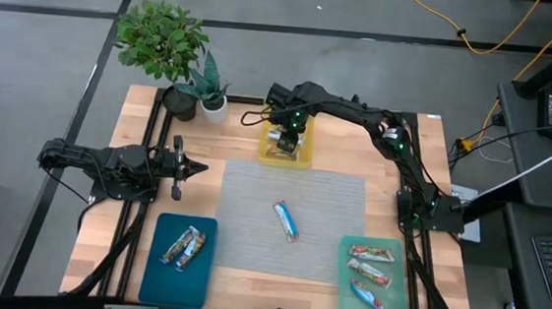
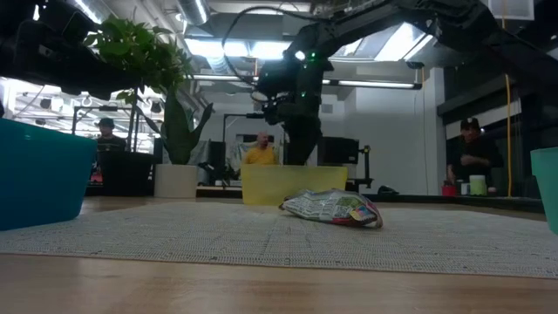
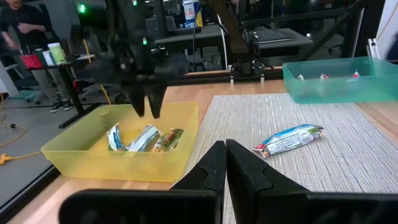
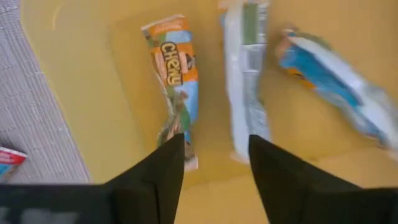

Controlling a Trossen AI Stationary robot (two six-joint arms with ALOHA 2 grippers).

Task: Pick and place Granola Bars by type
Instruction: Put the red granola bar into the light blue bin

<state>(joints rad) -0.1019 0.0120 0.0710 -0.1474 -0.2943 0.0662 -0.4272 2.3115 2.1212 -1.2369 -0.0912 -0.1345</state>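
Note:
My right gripper hangs open above the yellow tray at the table's far middle, fingers pointing down and touching nothing. Three bars lie on the tray's floor: an orange-and-blue one, a white-and-green one and a blue-and-white one. The gripper also shows in the left wrist view, just over the tray. One blue-and-white bar lies flat on the grey mat, also seen in the low view. My left gripper waits shut at the table's left.
A dark teal tray at the near left holds two bars. A light green tray at the near right holds three bars. Two potted plants stand at the far left corner. People show in the room beyond.

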